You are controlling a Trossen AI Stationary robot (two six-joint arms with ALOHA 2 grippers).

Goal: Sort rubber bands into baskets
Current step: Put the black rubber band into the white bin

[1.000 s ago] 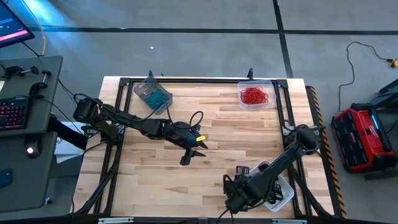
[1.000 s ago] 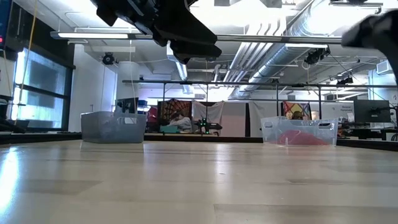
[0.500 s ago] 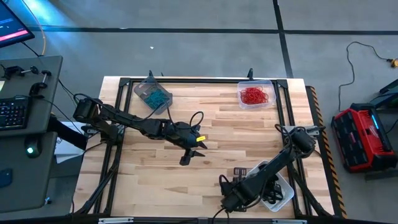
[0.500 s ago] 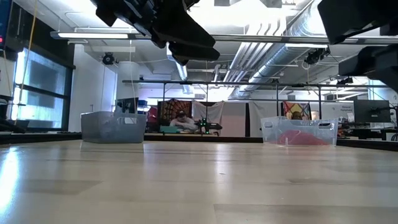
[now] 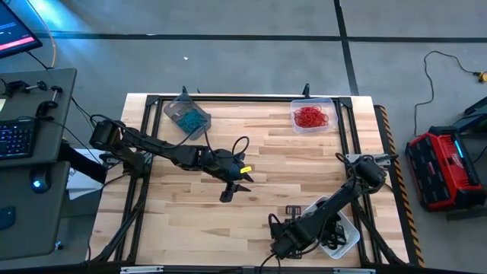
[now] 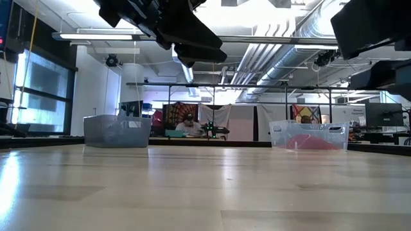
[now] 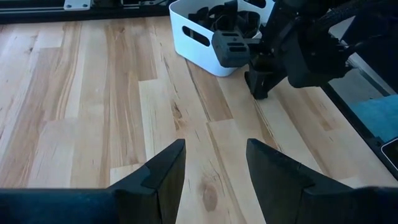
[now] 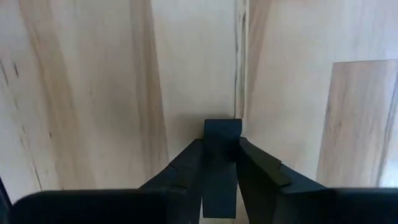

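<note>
Pale wood planks make up the counter (image 5: pixel 251 164), framed by a dark rail, with three baskets on it: a grey one (image 5: pixel 186 116) holding teal bands at the far left, a clear one (image 5: pixel 313 116) holding red bands (image 5: pixel 310 117) at the far right, and a white one (image 5: pixel 344 234) with dark bands at the near right corner.

Your left gripper (image 7: pixel 214 165) hangs over the middle of the counter with its fingers spread and nothing between them.

Your right gripper (image 8: pixel 221 152) sits low by the near edge, just beside the white basket, its fingers drawn nearly together with a small dark item between them.

With the wrist so close to the white basket, a lift or swing could nudge it and spill the dark bands (image 7: pixel 214 15). Check the wrist view before you raise.
</note>
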